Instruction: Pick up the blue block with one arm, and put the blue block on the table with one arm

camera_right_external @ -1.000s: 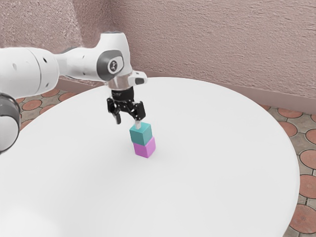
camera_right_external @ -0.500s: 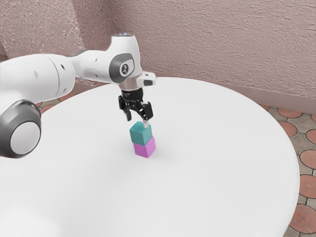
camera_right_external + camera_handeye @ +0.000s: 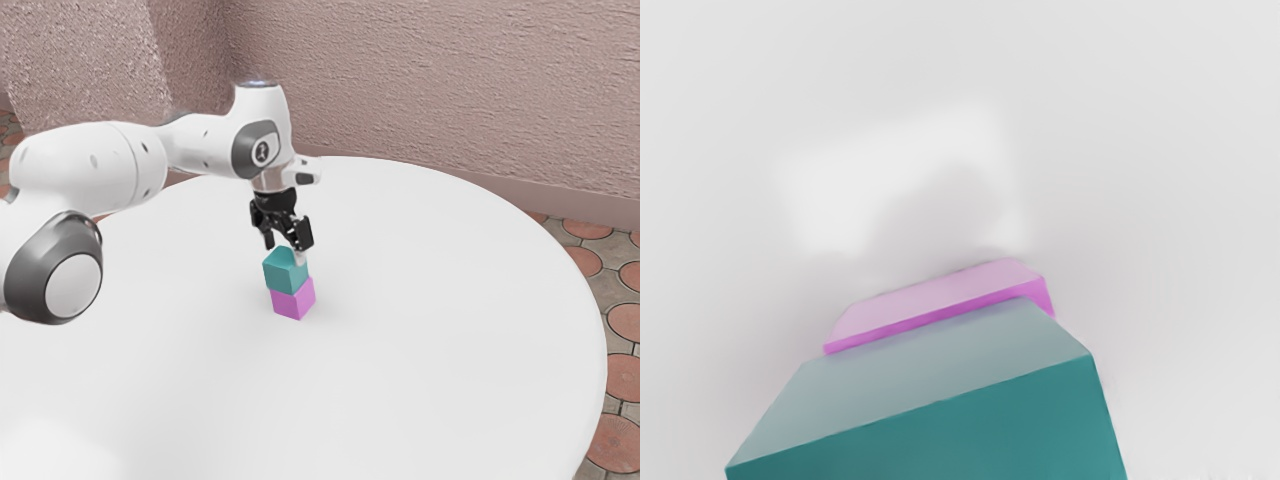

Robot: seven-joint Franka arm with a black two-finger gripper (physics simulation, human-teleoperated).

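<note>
White arm, dark grey joint caps.

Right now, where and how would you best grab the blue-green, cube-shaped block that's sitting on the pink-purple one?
I'd likely come from straight above and grip two opposite side faces of the blue-green, cube-shaped block: they look flat and upright, and nothing rests on its top. Staying above the seam should spare the pink-purple block under it.
</note>
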